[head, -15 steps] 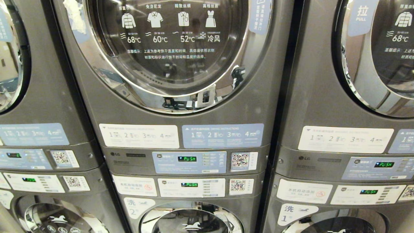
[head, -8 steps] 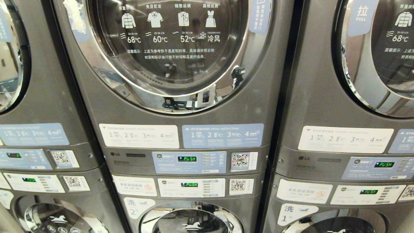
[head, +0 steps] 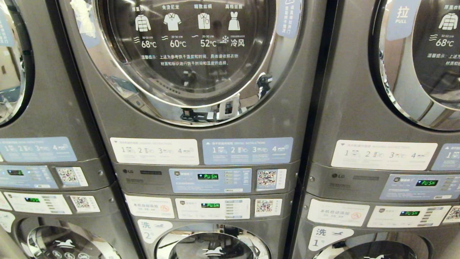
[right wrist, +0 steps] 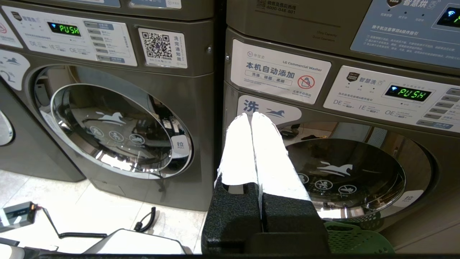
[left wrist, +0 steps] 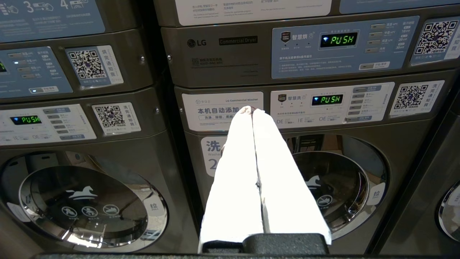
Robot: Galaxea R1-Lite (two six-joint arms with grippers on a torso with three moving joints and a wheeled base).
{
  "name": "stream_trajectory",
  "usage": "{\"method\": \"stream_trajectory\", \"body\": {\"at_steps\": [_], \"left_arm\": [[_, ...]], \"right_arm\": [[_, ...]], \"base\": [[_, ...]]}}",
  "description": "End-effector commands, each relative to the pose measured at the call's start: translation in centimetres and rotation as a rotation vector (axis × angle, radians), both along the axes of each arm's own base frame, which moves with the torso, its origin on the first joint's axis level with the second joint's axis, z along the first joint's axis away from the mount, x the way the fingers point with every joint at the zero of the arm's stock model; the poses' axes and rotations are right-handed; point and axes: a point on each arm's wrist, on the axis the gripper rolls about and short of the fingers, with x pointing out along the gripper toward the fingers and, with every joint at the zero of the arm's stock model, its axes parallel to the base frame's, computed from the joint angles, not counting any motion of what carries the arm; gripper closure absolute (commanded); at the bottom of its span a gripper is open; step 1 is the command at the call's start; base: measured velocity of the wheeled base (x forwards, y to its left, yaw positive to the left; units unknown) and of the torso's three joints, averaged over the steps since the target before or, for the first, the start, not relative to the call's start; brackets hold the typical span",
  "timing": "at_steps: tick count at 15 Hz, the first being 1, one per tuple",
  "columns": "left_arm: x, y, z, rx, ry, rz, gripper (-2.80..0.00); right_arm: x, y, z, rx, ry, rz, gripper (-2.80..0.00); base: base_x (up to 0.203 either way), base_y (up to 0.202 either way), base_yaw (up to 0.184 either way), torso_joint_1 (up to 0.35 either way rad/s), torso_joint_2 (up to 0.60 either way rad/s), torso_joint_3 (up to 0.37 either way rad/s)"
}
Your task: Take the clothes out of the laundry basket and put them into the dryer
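The grey dryer (head: 201, 133) stands straight ahead in the head view, its round glass door (head: 187, 54) closed and its panel (head: 210, 181) lit with "PUSH". No arm shows in that view. My left gripper (left wrist: 251, 111) is shut and empty, pointing at the washer panel (left wrist: 222, 110) below the dryer. My right gripper (right wrist: 250, 117) is also shut and empty, in front of the right-hand washer. The green laundry basket (right wrist: 354, 241) shows only as a rim beside that gripper's base. The clothes are out of view.
Stacked grey machines stand on either side (head: 36, 108) (head: 388, 118), all doors closed. Washer doors (left wrist: 86, 207) (right wrist: 118, 131) sit low down. On the white tile floor (right wrist: 104, 208) lie a coiled black cable (right wrist: 145, 219) and a small grey device (right wrist: 16, 215).
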Motion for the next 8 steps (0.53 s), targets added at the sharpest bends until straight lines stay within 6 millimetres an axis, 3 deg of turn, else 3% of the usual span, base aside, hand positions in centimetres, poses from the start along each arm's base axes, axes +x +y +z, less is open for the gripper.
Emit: {"method": "stream_trajectory", "body": {"at_steps": [1,8], "left_arm": [[-0.04,0.00,0.02,0.000,-0.005,0.000,0.00],[-0.03,0.01,-0.03,0.000,-0.004,0.003,0.00]], "right_arm": [[0.00,0.00,0.00,0.000,0.000,0.001,0.00],[0.00,0.00,0.00,-0.003,-0.001,0.004,0.00]], "base": [[0.000,0.000,0.000,0.000,0.00,0.000],[0.000,0.000,0.000,0.000,0.00,0.000]]}}
